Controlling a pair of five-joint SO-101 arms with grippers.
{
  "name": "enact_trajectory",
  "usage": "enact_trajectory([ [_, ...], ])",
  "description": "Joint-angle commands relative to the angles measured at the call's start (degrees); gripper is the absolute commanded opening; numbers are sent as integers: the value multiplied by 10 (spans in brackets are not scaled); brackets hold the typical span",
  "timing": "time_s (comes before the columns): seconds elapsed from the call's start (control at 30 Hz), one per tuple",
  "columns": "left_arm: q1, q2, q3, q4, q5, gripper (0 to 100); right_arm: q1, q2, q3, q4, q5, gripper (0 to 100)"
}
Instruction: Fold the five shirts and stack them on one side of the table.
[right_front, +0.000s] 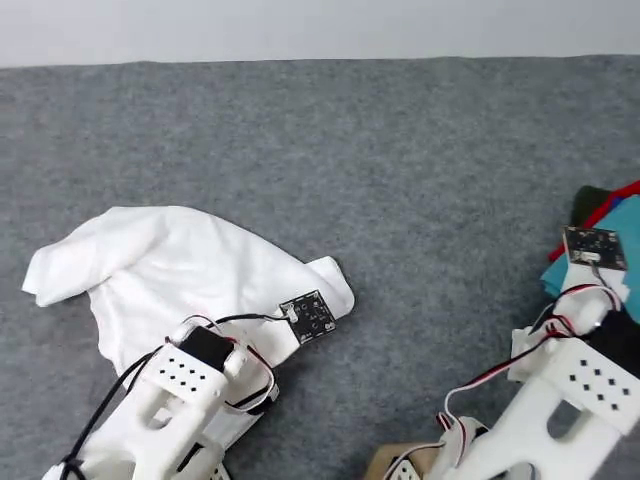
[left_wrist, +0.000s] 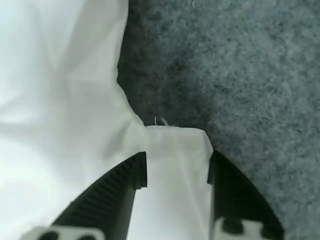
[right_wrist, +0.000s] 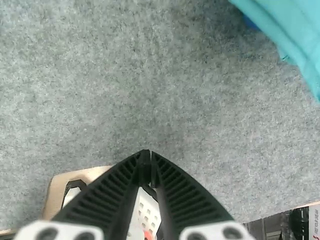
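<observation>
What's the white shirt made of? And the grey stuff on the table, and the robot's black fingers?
White shirt: looks like soft, matte cloth, maybe cotton; it wrinkles and folds.
Grey table cover: fuzzy, like felt or thin carpet; tiny fibres show.
Right gripper fingers: hard-looking matte black plastic with ridges across them.

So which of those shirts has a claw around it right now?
The white shirt, lying alone: the left gripper has open fingers astride one corner. The teal shirt and other coloured ones sit piled apart.
</observation>
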Motion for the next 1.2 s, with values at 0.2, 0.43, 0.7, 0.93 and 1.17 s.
enact_trajectory([
  [0.2, -1, -7, 7, -30, 0, 27, -3, -8, -5, 20, 3, 11],
  [0.43, -24, -12, -58, -1, -1, 2, -3, -8, -5, 20, 3, 11],
  [0.7, -194, -8, -338, 91, -73, 2, -6, -8, -6, 17, 4, 11],
  [0.93, -338, -8, -366, 87, -146, 2, -30, -8, -8, 7, 4, 11],
  [1.17, -411, -8, -256, 12, -147, 3, -232, -6, -9, -44, -35, 11],
])
